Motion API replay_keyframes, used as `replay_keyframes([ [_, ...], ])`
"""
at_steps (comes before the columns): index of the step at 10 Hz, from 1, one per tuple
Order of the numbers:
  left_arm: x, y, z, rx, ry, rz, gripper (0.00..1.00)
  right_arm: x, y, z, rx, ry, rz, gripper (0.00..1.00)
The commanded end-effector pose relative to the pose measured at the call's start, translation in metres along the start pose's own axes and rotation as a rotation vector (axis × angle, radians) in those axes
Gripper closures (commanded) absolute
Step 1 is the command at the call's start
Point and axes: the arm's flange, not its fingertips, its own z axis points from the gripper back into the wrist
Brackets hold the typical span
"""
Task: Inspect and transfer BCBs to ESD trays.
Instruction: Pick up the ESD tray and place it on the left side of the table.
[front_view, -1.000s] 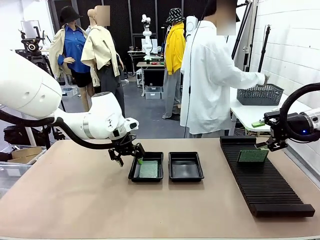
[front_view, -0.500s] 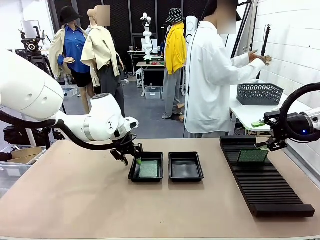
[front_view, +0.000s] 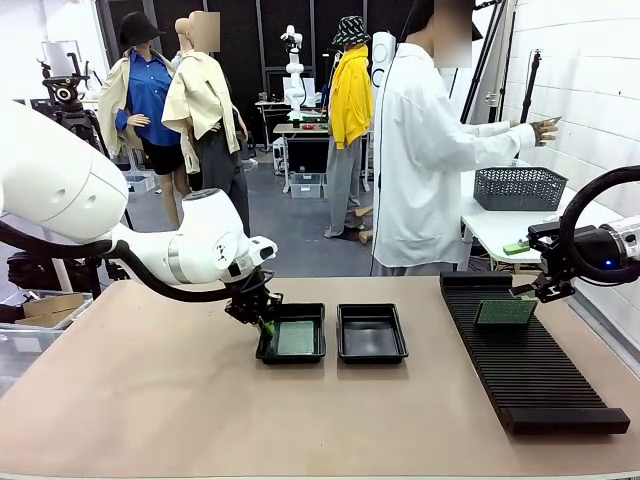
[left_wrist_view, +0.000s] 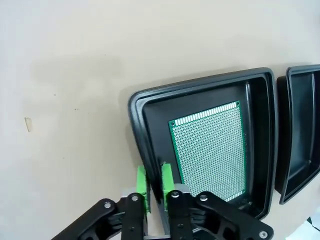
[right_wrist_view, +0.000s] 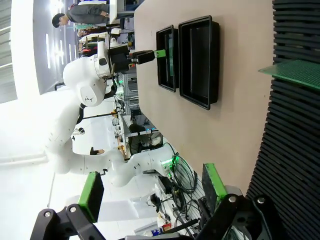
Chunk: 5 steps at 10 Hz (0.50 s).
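Pinching the rim of the left tray (left_wrist_view: 136, 125), left gripper (left_wrist_view: 154, 173) clamped on it, green board (left_wrist_view: 210, 145) lying flat inside, right gripper (right_wrist_view: 152, 180) spread wide apart near the rack (right_wrist_view: 295, 150).

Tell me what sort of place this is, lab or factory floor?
Probably a robotics lab set up for electronics handling: a green BCB lies in a black ESD tray, another board sits on a long slotted rack, grey mesh basket behind.
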Motion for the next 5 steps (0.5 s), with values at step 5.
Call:
replay_keyframes([
  [5, 0.0000, 0.0000, 0.0000, 0.000, 0.000, 0.000, 1.00, -0.0004, 0.0019, -0.0020, -0.016, -0.006, -0.008, 0.00],
])
